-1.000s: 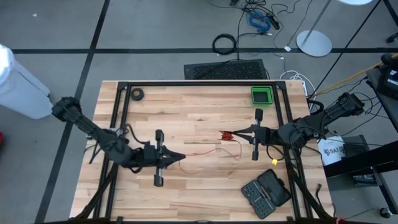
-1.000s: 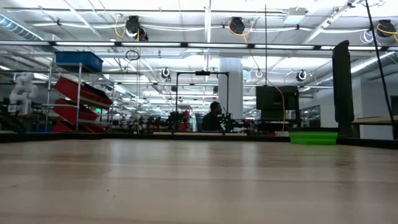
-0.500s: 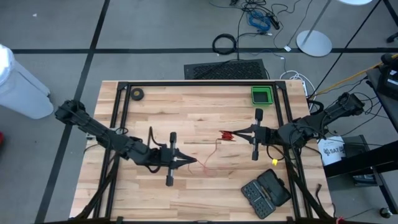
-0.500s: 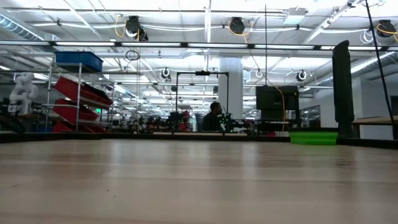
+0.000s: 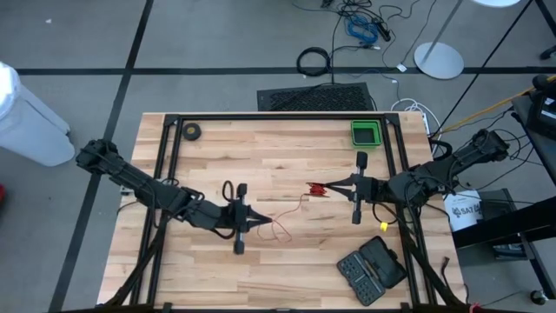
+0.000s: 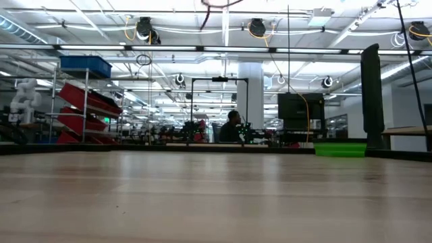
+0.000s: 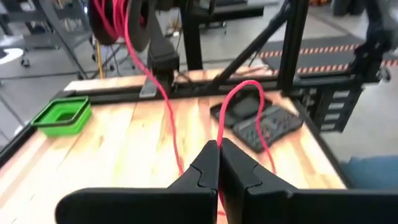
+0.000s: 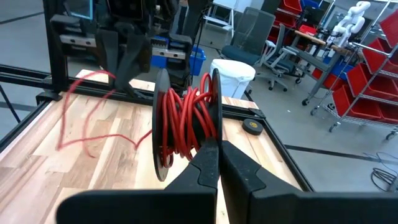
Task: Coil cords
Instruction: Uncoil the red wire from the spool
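The red cord [image 5: 291, 213] runs slack from its black reel [image 5: 316, 189], wound with red turns, across the table middle to my left gripper [image 5: 263, 224]. That gripper is shut on the cord, raised off the wood near the table's centre. My right gripper [image 5: 331, 186] is shut on the reel, right of centre. In the right wrist view the reel [image 8: 186, 124] stands just past my fingertips. The left wrist view shows the reel [image 7: 118, 22] farther off, with a cord loop [image 7: 249, 87] rising from my fingers. A bit of cord [image 6: 214, 4] shows at the low view's top edge. My left gripper pinches the thin red cord [image 7: 221, 138] between its two fingertips, partway along the cord's free length. The fingers lie about level, pointing toward the table's right. The cord arcs slack on both sides of the pinch. My right gripper holds the reel by the rim of one flange [image 8: 215, 134], pinched between its fingertips. The fingers come about level from the table's right. The reel stands on edge, lifted clear of the table, with the cord trailing from it.
A green bin [image 5: 366, 133] sits at the far right, a small black tape roll [image 5: 192, 131] at the far left, and an open black bit case [image 5: 372, 268] at the near right. Black frame rails [image 5: 169, 174] border the tabletop.
My left gripper has moved toward the table's right, closer to the reel, then eased back slightly. The cord between gripper and reel has gone from a long low run to a shorter, slack loop. My right gripper and the reel have stayed put.
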You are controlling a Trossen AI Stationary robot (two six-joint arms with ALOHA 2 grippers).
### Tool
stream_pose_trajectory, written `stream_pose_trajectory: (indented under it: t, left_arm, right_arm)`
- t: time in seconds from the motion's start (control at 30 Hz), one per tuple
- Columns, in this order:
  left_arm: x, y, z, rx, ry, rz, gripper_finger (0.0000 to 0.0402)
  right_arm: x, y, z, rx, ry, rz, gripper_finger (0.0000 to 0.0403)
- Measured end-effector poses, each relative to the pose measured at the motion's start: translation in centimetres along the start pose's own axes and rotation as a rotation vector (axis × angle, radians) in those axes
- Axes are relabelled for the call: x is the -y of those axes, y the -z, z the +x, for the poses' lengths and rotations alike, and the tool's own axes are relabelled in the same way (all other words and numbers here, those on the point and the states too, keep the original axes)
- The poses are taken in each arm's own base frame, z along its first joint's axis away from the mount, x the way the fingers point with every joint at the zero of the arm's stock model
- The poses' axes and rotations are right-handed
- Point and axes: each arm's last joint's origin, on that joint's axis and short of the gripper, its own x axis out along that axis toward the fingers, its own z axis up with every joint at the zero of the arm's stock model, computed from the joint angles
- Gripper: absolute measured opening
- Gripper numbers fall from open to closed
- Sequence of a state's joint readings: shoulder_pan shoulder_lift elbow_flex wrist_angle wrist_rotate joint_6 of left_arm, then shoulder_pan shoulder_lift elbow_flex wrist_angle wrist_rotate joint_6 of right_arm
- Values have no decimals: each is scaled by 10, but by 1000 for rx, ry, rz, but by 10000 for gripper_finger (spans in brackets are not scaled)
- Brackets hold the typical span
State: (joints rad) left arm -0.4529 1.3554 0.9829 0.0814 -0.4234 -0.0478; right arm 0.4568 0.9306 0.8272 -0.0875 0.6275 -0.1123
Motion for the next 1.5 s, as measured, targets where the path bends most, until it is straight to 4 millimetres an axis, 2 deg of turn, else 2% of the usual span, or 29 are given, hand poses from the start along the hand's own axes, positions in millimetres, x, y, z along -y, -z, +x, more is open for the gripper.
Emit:
stream_pose_trajectory:
  t: [0.27, 0.43, 0.57, 0.8, 1.03, 1.2, 1.33, 1.5]
  left_arm:
    - [-2, 10, 0, -96, -11, 9, 4]
    - [-3, 18, -1, -179, -26, -68, 15]
    - [-3, 18, -2, -167, -91, -111, 45]
    - [8, 19, -6, -183, 0, -111, 117]
    - [15, 20, -10, -192, 35, -90, 132]
    - [5, 18, -6, -154, -110, -43, 132]
    - [-8, 13, -2, -94, -251, -80, 132]
    - [-14, 6, 2, -40, -242, -125, 132]
  right_arm:
    - [0, 0, 0, 0, 0, 0, 0]
    - [0, 0, 0, 0, -1, 0, 0]
    - [0, 0, 0, 0, -1, 0, 0]
    - [0, 0, 0, -1, -1, -4, 0]
    - [0, 0, 0, -1, -1, -4, 0]
    - [0, 0, 0, -1, -1, -2, 0]
    - [0, 0, 0, -1, -1, -1, 0]
    - [0, 0, 0, -1, -1, -1, 0]
